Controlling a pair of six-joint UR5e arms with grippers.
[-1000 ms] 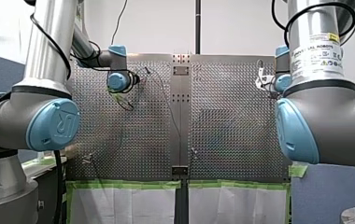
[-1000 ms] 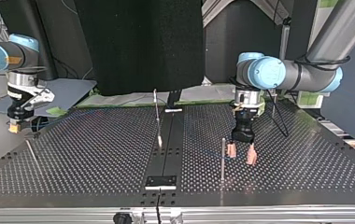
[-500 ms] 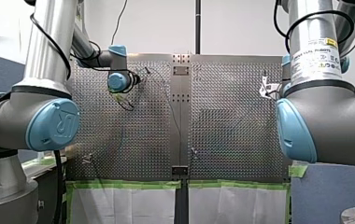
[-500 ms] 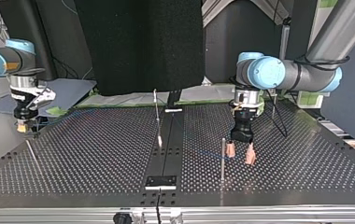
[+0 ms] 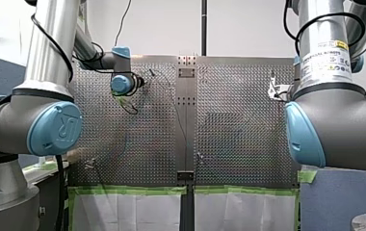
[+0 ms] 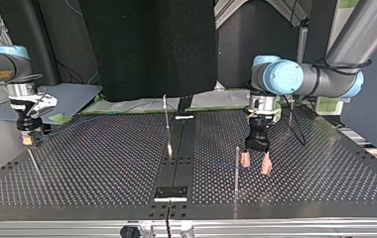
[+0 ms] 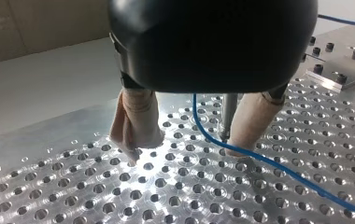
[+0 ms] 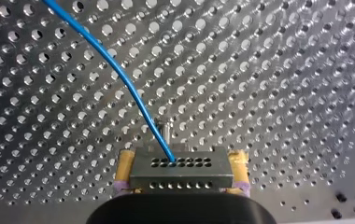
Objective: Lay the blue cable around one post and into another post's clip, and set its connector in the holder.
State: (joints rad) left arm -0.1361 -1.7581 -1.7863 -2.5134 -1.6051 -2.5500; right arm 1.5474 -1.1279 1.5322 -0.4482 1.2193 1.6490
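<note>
Bright overhead glare on the table (image 7: 119, 196) (top view dimmer)

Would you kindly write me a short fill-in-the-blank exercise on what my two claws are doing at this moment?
1. My right claw is shut on the metal connector, from which a ____ cable runs out.
2. My left claw is ____, with the cable passing between its fingers.
3. In the top view, my right claw hangs at the view's ____ side.

Missing words: blue; open; left.
</note>
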